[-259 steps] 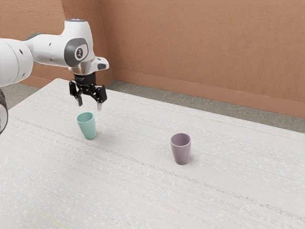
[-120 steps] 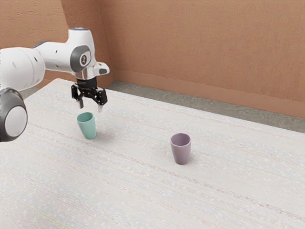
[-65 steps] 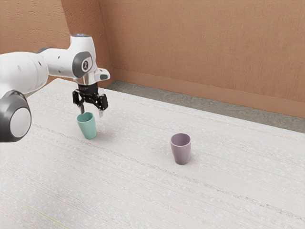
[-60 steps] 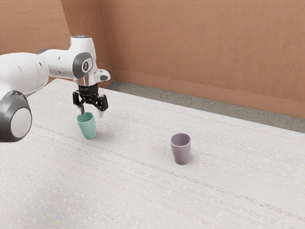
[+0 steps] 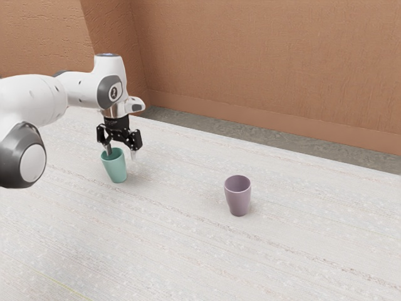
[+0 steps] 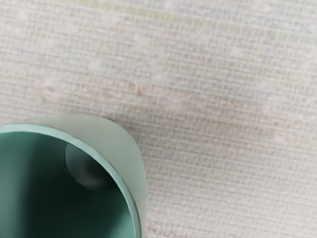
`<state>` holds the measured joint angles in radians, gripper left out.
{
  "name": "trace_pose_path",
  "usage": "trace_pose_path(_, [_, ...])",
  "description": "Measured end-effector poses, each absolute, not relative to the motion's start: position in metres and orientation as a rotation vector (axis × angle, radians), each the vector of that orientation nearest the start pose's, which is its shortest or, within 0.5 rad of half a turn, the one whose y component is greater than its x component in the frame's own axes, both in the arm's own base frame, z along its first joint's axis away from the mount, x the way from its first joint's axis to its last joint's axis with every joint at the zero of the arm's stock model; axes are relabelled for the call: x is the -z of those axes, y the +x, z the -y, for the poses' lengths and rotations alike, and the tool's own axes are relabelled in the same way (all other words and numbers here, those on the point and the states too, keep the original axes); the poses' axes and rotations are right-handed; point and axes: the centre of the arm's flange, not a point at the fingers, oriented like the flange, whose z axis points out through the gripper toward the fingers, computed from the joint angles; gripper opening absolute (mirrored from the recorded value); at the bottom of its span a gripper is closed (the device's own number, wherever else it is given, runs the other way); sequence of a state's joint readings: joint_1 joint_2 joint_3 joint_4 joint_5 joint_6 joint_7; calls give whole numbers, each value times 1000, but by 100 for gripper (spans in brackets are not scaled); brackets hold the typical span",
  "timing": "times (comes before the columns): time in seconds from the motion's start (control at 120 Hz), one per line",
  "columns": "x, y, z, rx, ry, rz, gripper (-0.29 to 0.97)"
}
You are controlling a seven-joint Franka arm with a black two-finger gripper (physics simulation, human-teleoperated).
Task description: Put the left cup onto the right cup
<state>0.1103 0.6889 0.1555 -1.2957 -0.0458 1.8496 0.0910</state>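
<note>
The teal cup [image 5: 114, 168] stands upright on the counter [image 5: 188, 251], left of centre in the exterior view, well apart from the purple cup [image 5: 237, 194] at mid-frame. My tool [image 5: 119, 153] is at its rim, fingers apart, one apparently inside the wall and one outside. I judge it is set for a rim pinch.

- Bare table [image 5: 188, 257] runs between the teal cup [image 5: 114, 168], left of centre, and the purple cup [image 5: 237, 195], at centre.
- Above the purple cup's rim there is open air.
- The brown wall [image 5: 282, 56] closes the upper frame, well behind both cups.
</note>
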Motion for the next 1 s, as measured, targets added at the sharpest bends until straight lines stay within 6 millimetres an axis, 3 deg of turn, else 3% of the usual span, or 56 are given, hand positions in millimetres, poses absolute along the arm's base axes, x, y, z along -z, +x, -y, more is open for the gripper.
trace_pose_path(0.442, [-320, 709, -159, -214, -3092, 246, 67])
trace_pose_path(1.0, [-314, 708, -163, -227, -3090, 261, 48])
